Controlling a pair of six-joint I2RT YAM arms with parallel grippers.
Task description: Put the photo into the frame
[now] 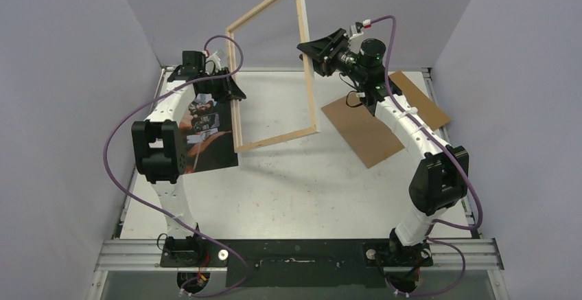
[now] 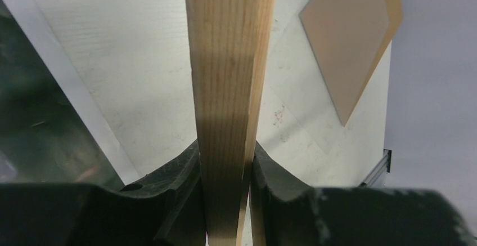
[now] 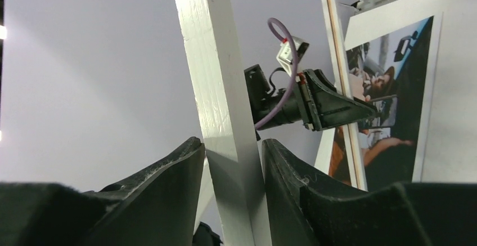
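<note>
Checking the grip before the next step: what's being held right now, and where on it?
The frame, upright: left tool clamps one side rail; right tool straddles the opposite rail loosely, gap showing.

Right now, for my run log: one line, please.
frame upright, airborne | left gripper clamped on it | right gripper straddling it, grip unclear | photo face-up on table

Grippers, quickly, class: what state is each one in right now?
Left gripper: closed on the frame, on its wooden rail.
Right gripper: fingers straddle the frame's white rail; grip cannot be told.
</note>
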